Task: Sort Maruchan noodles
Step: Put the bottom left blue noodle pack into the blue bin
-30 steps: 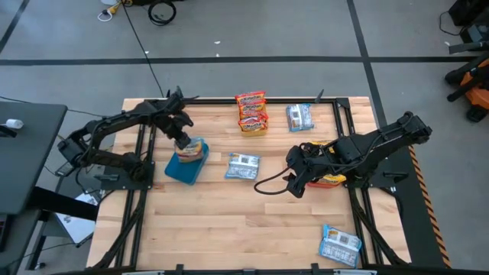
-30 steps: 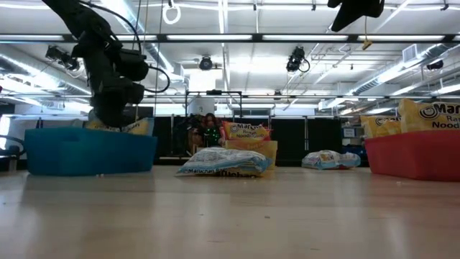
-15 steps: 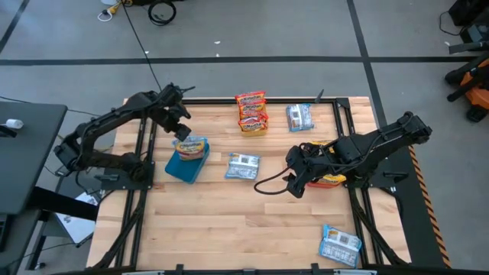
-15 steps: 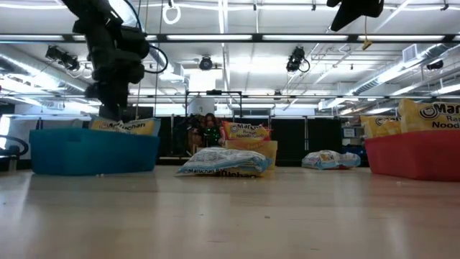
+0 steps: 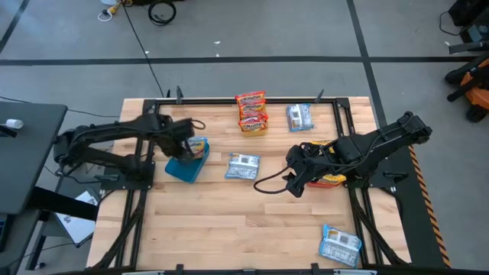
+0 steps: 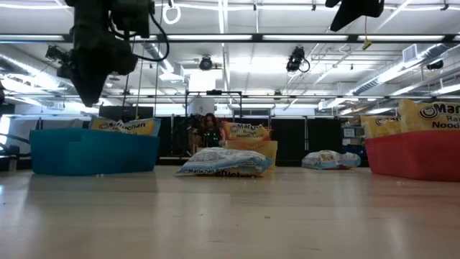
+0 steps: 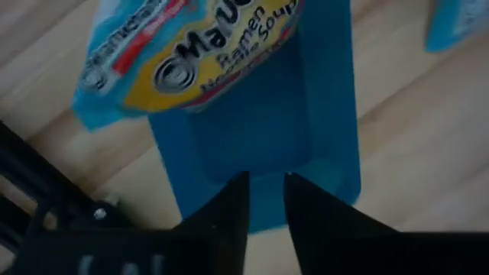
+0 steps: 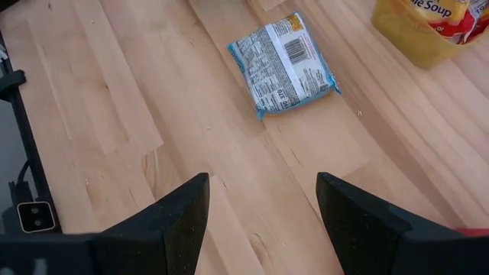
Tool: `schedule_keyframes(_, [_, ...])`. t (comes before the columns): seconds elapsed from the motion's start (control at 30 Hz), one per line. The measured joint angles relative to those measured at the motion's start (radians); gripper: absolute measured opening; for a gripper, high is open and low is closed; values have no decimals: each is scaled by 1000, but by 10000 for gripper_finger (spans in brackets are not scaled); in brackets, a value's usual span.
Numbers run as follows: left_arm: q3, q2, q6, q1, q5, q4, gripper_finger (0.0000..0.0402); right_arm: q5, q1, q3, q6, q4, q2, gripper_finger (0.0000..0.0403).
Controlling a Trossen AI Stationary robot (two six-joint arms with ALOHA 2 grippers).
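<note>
Left gripper (image 5: 186, 131) has lifted a little above the blue bin, fingers nearly together, empty.
Its blue packet (image 5: 196, 145) lies in the blue bin (image 5: 183, 169), matched by colour; right gripper (image 5: 294, 186) waits spread mid-table.

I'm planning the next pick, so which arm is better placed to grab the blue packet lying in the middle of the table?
Right, probably. The right gripper hangs open beside the blue packet, which shows ahead in its wrist view. The left gripper is nearly shut above the blue bin.
</note>
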Motion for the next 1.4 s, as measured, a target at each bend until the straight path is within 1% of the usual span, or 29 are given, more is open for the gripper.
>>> schedule_keyframes(0.13, [0,73,-7,-18,-59,35,37,-7,2,0,0,-3,0,246])
schedule_keyframes(0.2, [0,111,11,-19,-66,56,14,-21,9,0,8,-7,0,246])
schedule_keyframes(0.23, [0,128,12,-19,-52,58,9,-31,16,0,19,-7,0,246])
schedule_keyframes(0.33, [0,168,4,-20,65,35,9,-34,47,0,59,-15,0,246])
schedule_keyframes(0.4, [0,193,-15,-35,116,16,10,-27,69,0,85,-22,0,246])
schedule_keyframes(0.5, [0,220,-33,-56,104,10,8,7,102,0,128,-32,0,246])
schedule_keyframes(0.63, [0,260,-60,-56,-5,45,6,49,135,0,163,-32,0,246])
schedule_keyframes(0.7, [0,278,-69,-44,-36,51,6,49,146,0,183,-33,0,246])
schedule_keyframes(0.8, [-16,301,-64,-31,-30,65,6,49,168,0,219,-35,0,246])
schedule_keyframes(0.83, [-34,303,-64,-26,-11,81,6,49,176,0,233,-37,0,246])
schedule_keyframes(0.9, [-95,307,-70,-17,45,129,6,52,193,0,261,-44,0,246])
schedule_keyframes(0.97, [-158,306,-93,-17,53,173,6,63,210,0,291,-54,0,246])
schedule_keyframes(1.03, [-208,306,-112,-17,25,223,6,75,228,0,317,-69,0,246])
schedule_keyframes(1.13, [-245,303,-136,-19,-55,291,7,77,243,0,334,-87,0,246])
schedule_keyframes(1.27, [-250,301,-157,-19,-188,393,7,78,243,0,338,-112,0,246])
schedule_keyframes(1.4, [-250,303,-210,-35,-326,548,8,83,241,0,342,-115,0,246])
